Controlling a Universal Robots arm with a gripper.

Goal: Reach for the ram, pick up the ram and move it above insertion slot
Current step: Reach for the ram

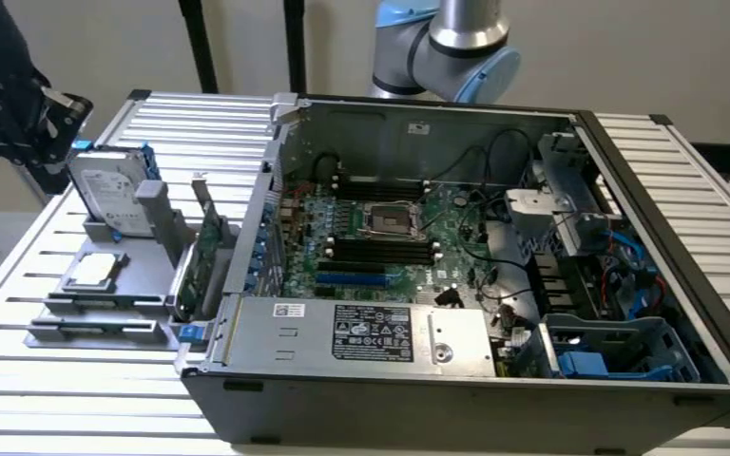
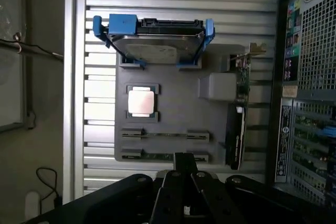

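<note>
The gripper (image 2: 182, 162) had its fingers drawn together and held nothing. Their tips hung over the near edge of the grey holder tray (image 2: 178, 111), high above the ram (image 2: 157, 156), which lay in the tray's nearest pair of clips. The tips did not touch it. The stick's long axis ran along the table's slats (image 2: 173, 3), crosswise to the line out from the fingers. A second stick (image 2: 165, 135) lay parallel, just beyond it, then the processor chip (image 2: 141, 102) and the hard drive (image 2: 157, 51). The insertion slot (image 1: 378, 250) sat well apart, inside the open computer case (image 1: 339, 332), on the exterior view's right of the tray.
</note>
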